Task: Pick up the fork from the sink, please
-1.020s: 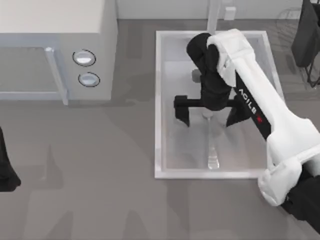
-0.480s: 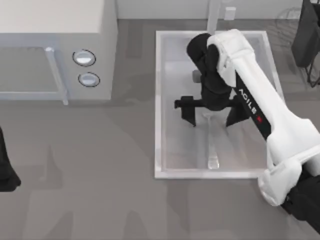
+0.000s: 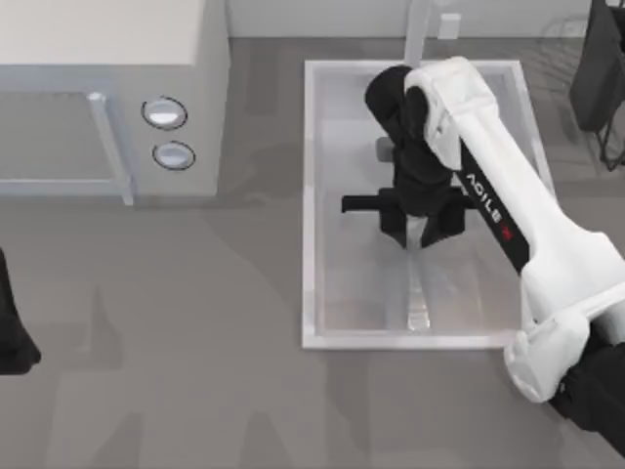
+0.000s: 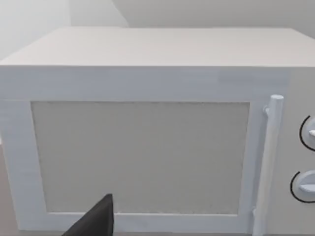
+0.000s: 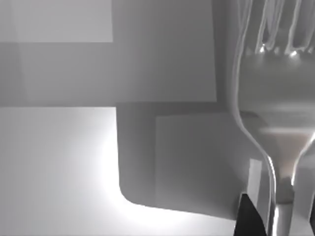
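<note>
With its black fingers drawn in narrow on either side of the fork's [image 3: 417,283] neck, the right gripper [image 3: 418,233] stands low inside the sink [image 3: 311,195], and I'd judge the grasp step to be just about made: the right wrist view puts the fork [image 5: 275,113] very close, tines up and handle running down between dark finger edges. The fork itself lies flat on the sink floor, handle pointing toward the sink's near rim, rounded end close to that rim. Next, I reckon, comes a firm squeeze and a straight lift clear of the deep walls; a thin shiny handle could slip or pivot if pinched off-centre. The left gripper [image 3: 15,337] sits parked well away from the sink, in front of the microwave [image 3: 107,59], and I cannot tell how its fingers stand. Round the sink the desk [image 3: 195,342] is plain grey, with a white faucet post [image 3: 418,29] at the sink's far rim.
</note>
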`<state>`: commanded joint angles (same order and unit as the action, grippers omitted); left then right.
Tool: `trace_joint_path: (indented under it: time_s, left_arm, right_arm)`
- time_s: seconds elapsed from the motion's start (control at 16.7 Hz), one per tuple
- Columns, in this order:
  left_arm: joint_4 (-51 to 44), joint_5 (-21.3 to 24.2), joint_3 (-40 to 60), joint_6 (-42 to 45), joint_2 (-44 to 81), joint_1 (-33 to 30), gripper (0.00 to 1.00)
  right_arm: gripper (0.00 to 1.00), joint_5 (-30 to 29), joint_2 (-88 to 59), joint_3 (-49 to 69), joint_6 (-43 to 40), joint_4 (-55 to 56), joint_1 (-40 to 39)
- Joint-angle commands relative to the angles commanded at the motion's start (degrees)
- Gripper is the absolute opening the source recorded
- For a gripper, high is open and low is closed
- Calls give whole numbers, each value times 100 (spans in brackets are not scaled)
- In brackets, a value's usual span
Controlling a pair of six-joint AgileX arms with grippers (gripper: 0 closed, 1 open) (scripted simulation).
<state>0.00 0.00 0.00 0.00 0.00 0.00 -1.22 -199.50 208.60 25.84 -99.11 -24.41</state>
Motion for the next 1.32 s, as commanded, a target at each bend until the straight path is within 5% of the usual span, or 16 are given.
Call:
trace_joint_path:
  time_s: [0.72,1.32]
  left_arm:
    - [0,0,0,0,0,0,100]
    - [0,0,0,0,0,0,100]
  right_arm:
    - [0,-113,641,-359,-86,78,28]
    - [0,-66,3730,-4458,-92,850,32]
